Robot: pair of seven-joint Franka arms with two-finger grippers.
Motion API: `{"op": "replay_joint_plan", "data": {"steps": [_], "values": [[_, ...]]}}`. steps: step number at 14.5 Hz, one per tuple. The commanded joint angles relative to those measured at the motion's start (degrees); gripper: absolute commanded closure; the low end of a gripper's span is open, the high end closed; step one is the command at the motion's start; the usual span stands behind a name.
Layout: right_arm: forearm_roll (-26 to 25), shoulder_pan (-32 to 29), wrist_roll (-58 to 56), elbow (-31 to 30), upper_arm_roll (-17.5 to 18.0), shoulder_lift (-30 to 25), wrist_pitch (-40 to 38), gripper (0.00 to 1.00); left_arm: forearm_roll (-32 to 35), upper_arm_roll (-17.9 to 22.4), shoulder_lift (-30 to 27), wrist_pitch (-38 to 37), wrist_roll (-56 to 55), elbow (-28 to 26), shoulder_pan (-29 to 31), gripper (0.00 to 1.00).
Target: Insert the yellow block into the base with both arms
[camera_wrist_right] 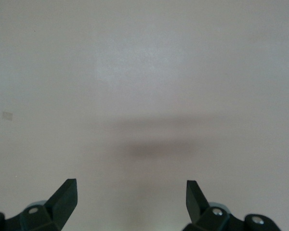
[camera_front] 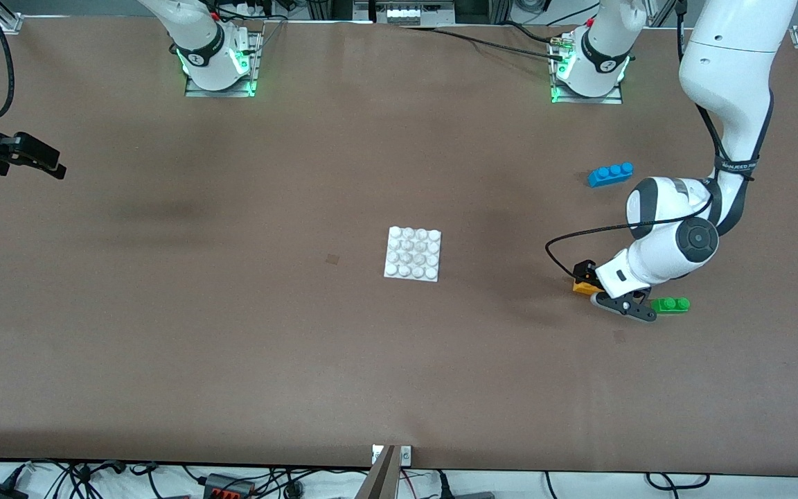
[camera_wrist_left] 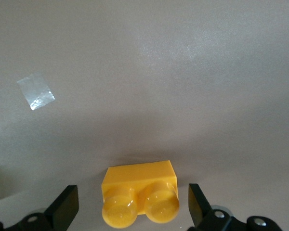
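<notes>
The left claw (camera_wrist_left: 130, 207) is straddling, wide open, the light, stiff, small orange-yellow plastic two-stud brick (camera_wrist_left: 139, 193), best pinched across its smooth flat sides.

Two glossy white jointed robot arms (camera_front: 724, 90) wear black joint bands, trailing black cables, green-lit bases and black two-finger jaws.

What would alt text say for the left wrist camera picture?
A small yellow block with two round studs sits on a plain brown table, between the open black fingers of the left claw, untouched by either. A small piece of clear tape is stuck to the table nearby.
</notes>
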Motion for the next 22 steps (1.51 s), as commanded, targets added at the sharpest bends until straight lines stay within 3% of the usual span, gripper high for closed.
{"op": "replay_joint_plan", "data": {"steps": [1, 18, 19, 22], "values": [[-0.6, 0.2, -1.4, 4.9, -0.2, 2.4, -1.8, 0.00, 0.7, 0.0, 1.9, 0.4, 0.7, 2.0, -0.1, 0.00], [-0.5, 0.3, -1.1, 5.8, -0.4, 2.7, -6.3, 0.00, 0.8, -0.3, 2.4, 0.2, 3.2, 1.6, 0.2, 0.00], [-0.5, 0.3, -1.1, 5.8, -0.3, 2.7, -6.3, 0.00, 0.8, -0.3, 2.4, 0.2, 3.2, 1.7, 0.2, 0.02], [-0.5, 0.3, -1.1, 5.8, -0.3, 2.8, -6.2, 0.00, 0.8, -0.3, 2.4, 0.2, 3.2, 1.7, 0.2, 0.28]]}}
